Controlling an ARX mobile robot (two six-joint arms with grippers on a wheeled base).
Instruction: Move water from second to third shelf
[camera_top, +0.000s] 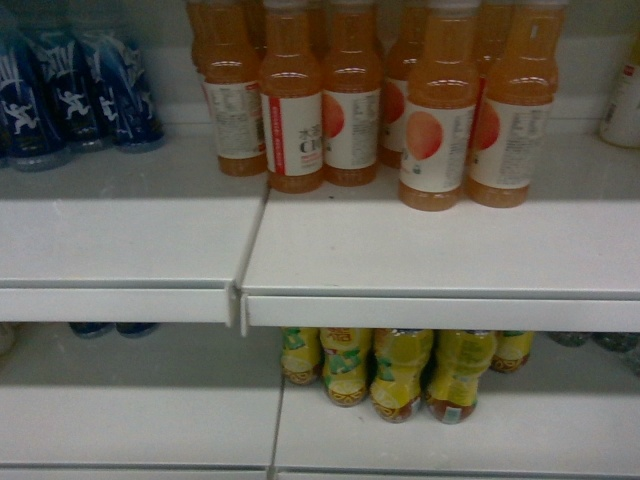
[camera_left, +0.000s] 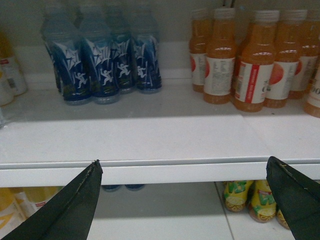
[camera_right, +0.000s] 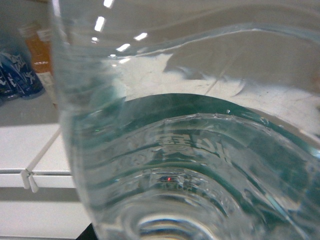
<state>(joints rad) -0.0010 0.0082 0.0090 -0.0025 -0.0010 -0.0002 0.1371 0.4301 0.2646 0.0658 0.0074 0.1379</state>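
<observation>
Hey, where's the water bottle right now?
The water bottle fills the right wrist view, pressed right up against that camera, with the white shelf edge and blue bottles behind it on the left. It doesn't show in the head view.

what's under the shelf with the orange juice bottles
Under that shelf, yellow-labelled bottles stand on the lower shelf. Their tops are hidden by the shelf edge.
</observation>
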